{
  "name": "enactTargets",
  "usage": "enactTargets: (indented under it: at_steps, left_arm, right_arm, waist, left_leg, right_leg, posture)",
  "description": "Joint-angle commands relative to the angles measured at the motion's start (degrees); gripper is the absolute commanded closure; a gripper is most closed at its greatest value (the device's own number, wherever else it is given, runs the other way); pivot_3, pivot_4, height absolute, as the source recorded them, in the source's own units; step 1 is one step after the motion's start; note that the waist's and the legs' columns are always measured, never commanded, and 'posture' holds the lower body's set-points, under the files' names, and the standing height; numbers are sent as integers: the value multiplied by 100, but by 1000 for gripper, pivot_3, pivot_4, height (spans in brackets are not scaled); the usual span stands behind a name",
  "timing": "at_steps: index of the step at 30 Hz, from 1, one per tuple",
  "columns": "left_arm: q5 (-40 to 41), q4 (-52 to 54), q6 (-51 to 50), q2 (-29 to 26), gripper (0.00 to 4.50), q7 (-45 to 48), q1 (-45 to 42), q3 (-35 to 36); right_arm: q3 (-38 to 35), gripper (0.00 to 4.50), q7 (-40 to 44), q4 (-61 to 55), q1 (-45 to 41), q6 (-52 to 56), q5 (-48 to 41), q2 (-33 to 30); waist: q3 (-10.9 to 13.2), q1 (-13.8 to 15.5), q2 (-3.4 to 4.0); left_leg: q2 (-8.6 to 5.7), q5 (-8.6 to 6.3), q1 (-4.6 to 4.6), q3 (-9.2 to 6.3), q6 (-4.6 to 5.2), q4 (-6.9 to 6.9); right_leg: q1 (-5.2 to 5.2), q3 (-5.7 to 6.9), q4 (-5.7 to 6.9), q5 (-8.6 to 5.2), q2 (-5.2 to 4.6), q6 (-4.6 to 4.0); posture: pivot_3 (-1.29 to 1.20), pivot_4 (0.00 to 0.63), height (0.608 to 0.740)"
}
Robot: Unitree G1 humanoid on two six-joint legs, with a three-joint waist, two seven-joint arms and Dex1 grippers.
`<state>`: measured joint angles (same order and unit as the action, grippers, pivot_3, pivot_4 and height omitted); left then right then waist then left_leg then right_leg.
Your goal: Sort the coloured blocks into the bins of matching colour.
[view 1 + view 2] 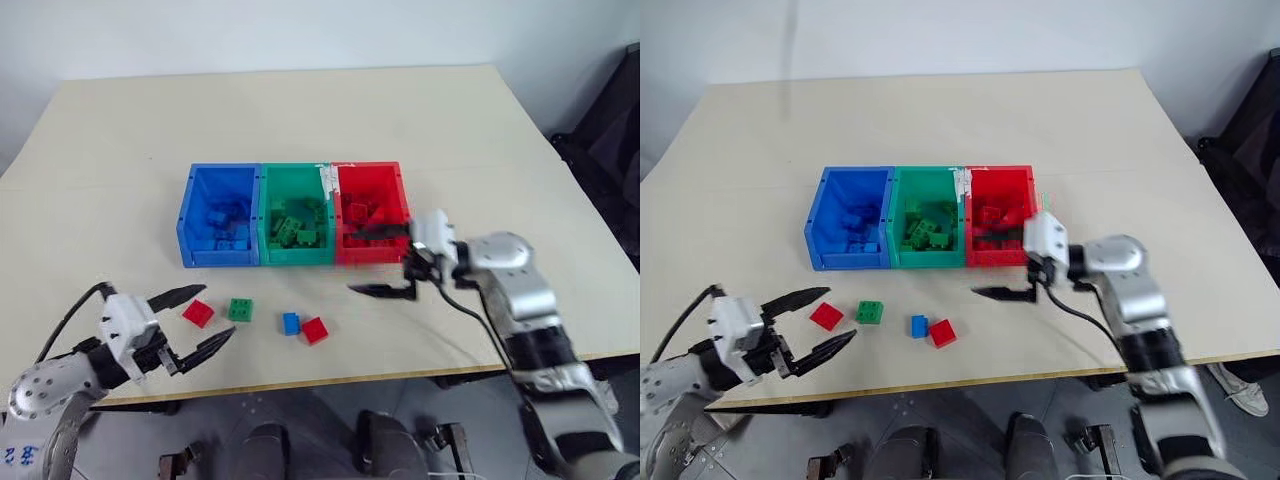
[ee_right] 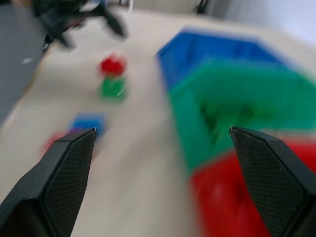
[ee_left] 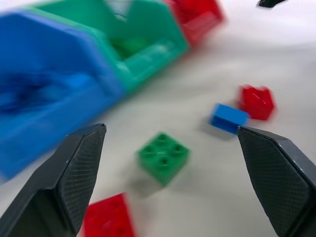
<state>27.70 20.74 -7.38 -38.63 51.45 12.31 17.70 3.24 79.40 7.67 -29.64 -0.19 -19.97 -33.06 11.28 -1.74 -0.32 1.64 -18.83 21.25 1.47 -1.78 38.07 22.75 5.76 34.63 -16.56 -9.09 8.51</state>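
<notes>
Four loose blocks on the table (image 1: 480,130), both pincers spread and empty.
Blue bin (image 1: 220,215), green bin (image 1: 296,214) and red bin (image 1: 370,212) sit mid-table, holding blocks. A red block (image 1: 198,313), green block (image 1: 240,310), blue block (image 1: 291,323) and second red block (image 1: 315,330) lie near the front edge, just beyond the left pincer (image 1: 201,321); the right pincer (image 1: 378,260) hovers by the red bin's front.

A wide beige table (image 1: 300,110) fills the middle. Behind it stands a pale wall (image 1: 250,30). At three o'clock is a dark chair (image 1: 612,140).
</notes>
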Motion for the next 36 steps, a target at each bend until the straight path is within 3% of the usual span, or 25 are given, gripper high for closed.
enactTargets:
  at_steps: [1, 5, 9, 14, 22, 31, 34, 36]
  left_arm:
    - [-22, -31, 107, -46, 0, 229, -405, -316]
    - [-167, -230, 319, -43, 0, 394, -954, -599]
    - [-82, -364, 296, -103, 0, 528, -1022, -557]
    - [137, -337, 107, -257, 0, 703, -810, -293]
    - [348, -31, 13, -281, 0, 668, 61, 368]
    - [399, 592, -97, -52, 0, 305, 812, 720]
    - [460, 762, -165, 31, 0, 204, 968, 824]
    - [454, 771, -143, 48, 0, 209, 1016, 847]
  right_arm:
    - [-228, 30, 376, -253, 535, -582, 68, -617]
    - [-703, 30, 153, -126, 1260, -686, -52, -995]
    - [-647, 30, 18, -158, 1295, -677, -63, -907]
    - [-87, 30, -98, -799, 833, 251, -210, -641]
    - [1493, 30, -221, -1121, -157, 1366, 536, -100]
    - [2322, 30, -505, -219, -375, 517, 1470, 544]
    - [2260, 589, -642, -123, -381, 568, 1466, 685]
    - [2263, 1242, -654, -90, -383, 513, 1501, 699]
  waist:
    - [2, 31, 4]
    - [2, 80, 3]
    - [2, 10, 4]
    - [3, 18, 5]
    - [4, 54, 5]
    - [2, 93, 2]
    - [0, 91, 0]
    - [0, 91, 0]
  left_leg:
    - [0, 0, -2, -1, 0, 0]
    - [1, 0, -2, 0, 0, 9]
    - [5, 1, -13, 8, -2, 10]
    - [8, 1, -13, 8, -3, 13]
    - [8, -1, -5, 2, -3, 13]
    - [6, -2, -4, -1, -1, 15]
    - [8, -2, -6, 0, -2, 16]
    - [9, -2, -8, 0, -3, 16]
  right_leg:
    - [-2, 0, 2, 0, 0, 0]
    - [-8, 0, 1, 1, 0, 0]
    - [-8, -3, 6, 4, 0, -2]
    - [-8, -4, 8, 4, 2, -3]
    - [-4, -2, 5, 4, 2, -3]
    - [-4, -3, 6, 4, 2, -4]
    - [-5, -3, 9, 5, 4, -5]
    - [-5, -4, 10, 5, 5, -5]
  posture:
    - [0, 150, 740]
    - [0, 150, 740]
    - [0, 150, 740]
    - [0, 150, 740]
    - [0, 150, 740]
    - [0, 150, 740]
    - [0, 150, 740]
    - [0, 150, 740]
